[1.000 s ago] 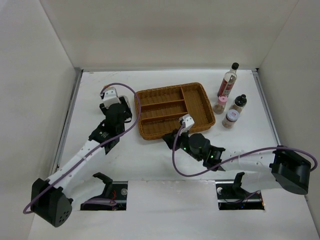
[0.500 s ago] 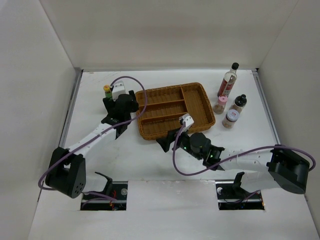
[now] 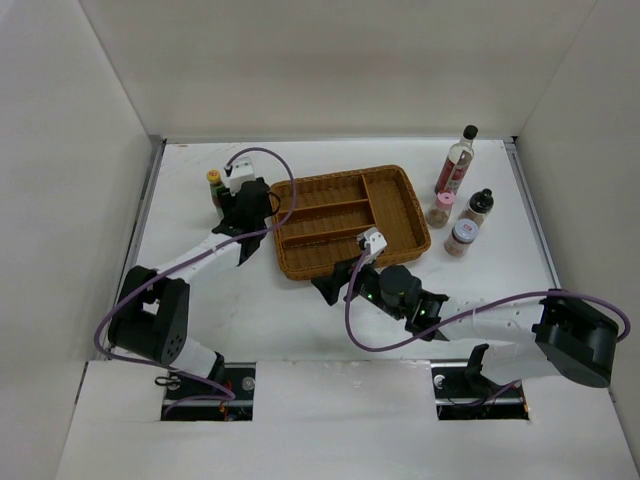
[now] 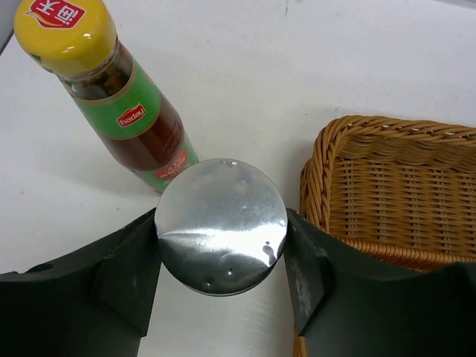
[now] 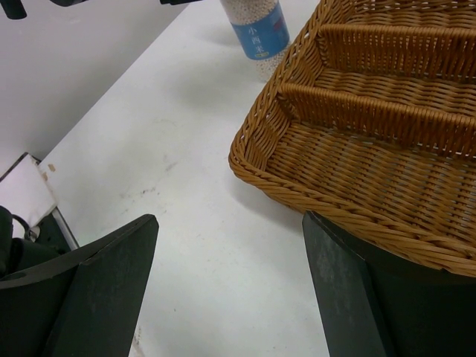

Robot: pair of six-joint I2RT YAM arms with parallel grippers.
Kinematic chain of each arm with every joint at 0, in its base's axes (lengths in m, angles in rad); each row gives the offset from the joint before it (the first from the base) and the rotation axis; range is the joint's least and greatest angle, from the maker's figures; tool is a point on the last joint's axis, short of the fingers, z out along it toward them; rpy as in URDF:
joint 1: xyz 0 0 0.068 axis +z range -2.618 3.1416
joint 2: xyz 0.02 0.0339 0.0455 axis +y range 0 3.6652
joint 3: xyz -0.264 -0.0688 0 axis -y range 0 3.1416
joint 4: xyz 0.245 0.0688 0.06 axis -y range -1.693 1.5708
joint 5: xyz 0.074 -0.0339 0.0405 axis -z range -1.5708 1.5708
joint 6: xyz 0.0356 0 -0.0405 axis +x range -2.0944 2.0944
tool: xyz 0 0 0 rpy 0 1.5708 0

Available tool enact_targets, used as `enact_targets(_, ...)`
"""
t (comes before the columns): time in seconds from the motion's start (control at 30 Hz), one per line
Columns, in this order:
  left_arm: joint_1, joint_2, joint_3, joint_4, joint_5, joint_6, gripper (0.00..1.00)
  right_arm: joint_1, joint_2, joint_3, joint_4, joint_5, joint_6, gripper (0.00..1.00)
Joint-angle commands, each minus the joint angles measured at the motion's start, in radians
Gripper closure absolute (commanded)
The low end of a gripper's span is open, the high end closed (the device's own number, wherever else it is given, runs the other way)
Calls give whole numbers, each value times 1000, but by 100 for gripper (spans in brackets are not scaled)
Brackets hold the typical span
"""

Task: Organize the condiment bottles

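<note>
Since half a second ago the left arm's near links have swung in toward the table's middle, and its wrist has edged toward 12 o'clock, while the right arm has hardly shifted. The left gripper is clamped on a jar, with a black finger pressed against each side of its shiny round top. That top hides the jar's body in the left wrist view. The blue-labelled body shows only in the right wrist view, where the frame edge cuts off its upper part. We cannot tell whether its base touches the table. From above, the left gripper covers the jar entirely. Just at 11 o'clock of the jar stands the yellow-capped bottle, upright, dark sauce behind a green label, also seen from above. At 3 o'clock of the jar lies the wicker tray, only its corner in that view. The right gripper is spread wide with nothing between its fingers, hovering over bare table at the 7 o'clock corner of the tray. From overhead its fingers are hard to make out. Well apart, at 3 o'clock of the tray, stand the tall clear bottle, the pink-lidded shaker, the black-capped shaker and the white-lidded shaker.
</note>
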Motion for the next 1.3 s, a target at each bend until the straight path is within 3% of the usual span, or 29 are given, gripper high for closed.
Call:
enact_targets(0.0,-20,-65,56,92,-30,31,58,-6,-13,5,64,-13,2,15)
enact_targets(0.33,-118,-159,150,121,-89,83,62,-53,-56,-36,101,-13,37,17)
enact_targets(0.77,-140,137,359,200,11,85,62,-87,-85,-59,110,-13,52,17)
enact_targets(1.0,-157,223,356,201,22,76,61,-87,-85,-61,110,-13,52,17)
enact_targets(1.1,-166,263,343,201,16,71,57,-90,-87,-61,110,-12,52,17)
enact_targets(1.27,-171,283,325,210,2,63,35,-90,-87,-62,110,-9,52,16)
